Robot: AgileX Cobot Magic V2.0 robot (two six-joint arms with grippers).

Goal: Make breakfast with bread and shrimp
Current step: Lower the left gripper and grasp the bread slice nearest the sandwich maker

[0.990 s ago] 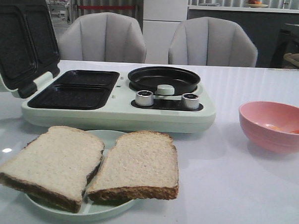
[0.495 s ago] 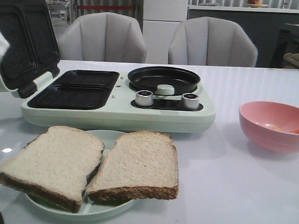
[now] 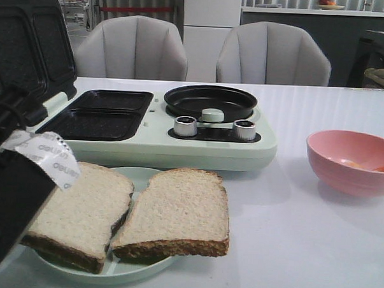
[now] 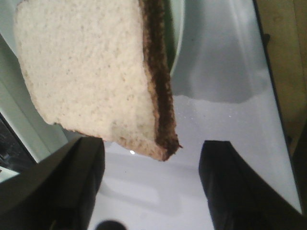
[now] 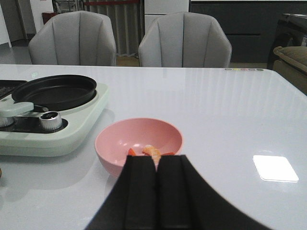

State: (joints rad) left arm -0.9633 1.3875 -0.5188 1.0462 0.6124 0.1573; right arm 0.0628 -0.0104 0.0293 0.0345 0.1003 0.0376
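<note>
Clearly the matter turns on the left gripper (image 4: 151, 187) and the left slice of bread (image 3: 81, 209), which lies on the pale green plate (image 3: 119, 268) just in front of the breakfast maker (image 3: 154, 142). The left arm enters at the near left edge of the front view, overlapping that slice's outer side. In its wrist view the two dark fingers (image 4: 72, 187) are spread wide, with nothing between them, and the slice's crusted corner (image 4: 163, 148) points into the gap. Whether a finger touches the bread cannot be told. The slice lies flat, its brown crust edge running roughly away from the gripper, so a grip would likely have to take that corner across its thin dimension.

The second slice (image 3: 176, 210) sits beside the first on the same plate, farther from the left arm. The breakfast maker's lid (image 3: 27, 47) stands open, baring two dark sandwich wells (image 3: 101, 114) directly behind the plate, probably where the bread belongs.

The right gripper (image 5: 154, 191) has its fingers nearly closed, poised just short of the pink bowl (image 5: 115, 146), which stands to the right of the breakfast maker. A curled orange shrimp (image 5: 151, 151) lies in the bowl's bottom. So the left arm is nearer the bread, the right nearer the shrimp.

The glossy white table (image 3: 315, 251) reflects light; two grey chairs (image 3: 202, 52) stand behind it.
</note>
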